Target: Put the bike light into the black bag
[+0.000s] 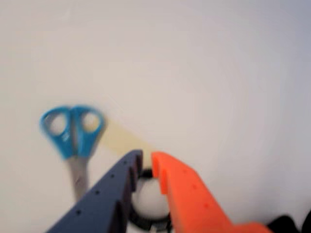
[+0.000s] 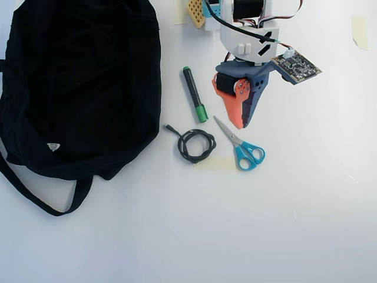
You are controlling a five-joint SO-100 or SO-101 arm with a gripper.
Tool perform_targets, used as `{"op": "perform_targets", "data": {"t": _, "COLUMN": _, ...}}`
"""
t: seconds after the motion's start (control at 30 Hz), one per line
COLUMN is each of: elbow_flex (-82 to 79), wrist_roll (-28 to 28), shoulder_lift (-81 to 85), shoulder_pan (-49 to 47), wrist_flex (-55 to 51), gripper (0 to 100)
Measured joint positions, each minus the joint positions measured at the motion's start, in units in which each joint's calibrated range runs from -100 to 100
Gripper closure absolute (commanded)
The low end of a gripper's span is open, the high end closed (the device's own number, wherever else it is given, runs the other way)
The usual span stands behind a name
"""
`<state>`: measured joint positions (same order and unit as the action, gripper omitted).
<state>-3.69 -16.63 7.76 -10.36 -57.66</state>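
The black bag (image 2: 82, 88) lies floppy at the left of the overhead view, its white label (image 2: 53, 146) near the lower edge and its strap (image 2: 35, 197) trailing below. My gripper (image 2: 240, 124) hangs right of the bag, above the scissors' blade. In the wrist view the gripper (image 1: 146, 162) has its dark blue and orange fingers nearly together. The black ring strap of the bike light (image 1: 143, 223) lies on the table well below them, and the gripper is shut on nothing. The light's head is hidden, and the whole light is hidden under the gripper in the overhead view.
Blue-handled scissors (image 2: 244, 147) (image 1: 73, 131) lie just below the gripper. A coiled black cable (image 2: 196, 145) and a black marker with a green cap (image 2: 193, 94) lie between gripper and bag. A pale tape patch (image 2: 215, 163) is stuck beside the scissors.
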Motion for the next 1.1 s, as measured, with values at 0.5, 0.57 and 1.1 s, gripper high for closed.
{"op": "perform_targets", "data": {"t": 0.5, "elbow_flex": 3.46, "wrist_roll": -0.54, "shoulder_lift": 0.08, "shoulder_pan": -5.66, "wrist_flex": -32.55, "gripper": 98}}
{"op": "perform_targets", "data": {"t": 0.57, "elbow_flex": 3.46, "wrist_roll": -1.47, "shoulder_lift": 0.08, "shoulder_pan": -6.10, "wrist_flex": -34.35, "gripper": 98}}
{"op": "perform_targets", "data": {"t": 1.1, "elbow_flex": -9.04, "wrist_roll": -8.01, "shoulder_lift": 0.17, "shoulder_pan": -4.92, "wrist_flex": -28.94, "gripper": 97}}
